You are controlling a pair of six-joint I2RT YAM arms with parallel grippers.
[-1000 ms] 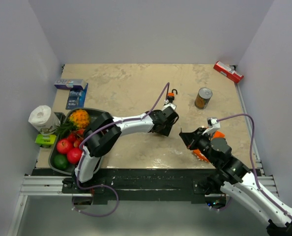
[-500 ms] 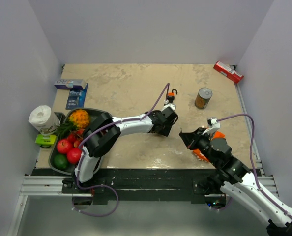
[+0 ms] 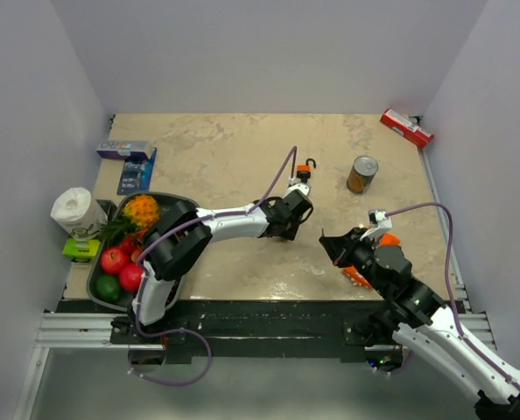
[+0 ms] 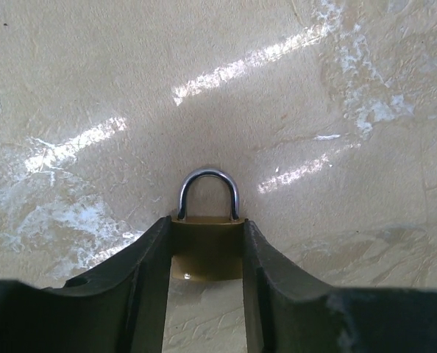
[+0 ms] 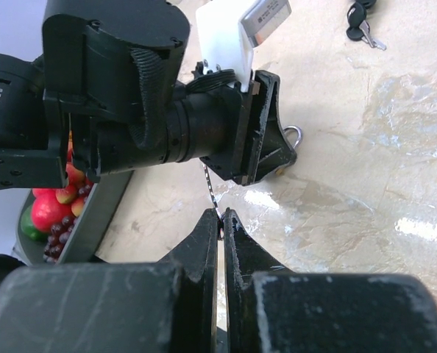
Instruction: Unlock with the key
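Note:
A small brass padlock with a silver shackle lies flat on the marbled table. My left gripper is shut on its body, both fingers pressed against its sides. The top view shows the left gripper pointing down at mid-table, hiding the padlock. From the right wrist view, the shackle peeks out beside the left gripper. My right gripper is shut on the key, whose thin metal blade sticks out of the fingertips toward the left gripper. In the top view the right gripper hovers just right of the left one.
An orange padlock with a black shackle lies behind the left gripper, with small black keys near it. A can and red box stand at back right. A fruit tray, paper roll and blue boxes fill the left.
The left jaws have closed in onto the brass padlock's sides, and that gripper has shifted slightly left. The right arm with the key has not moved.

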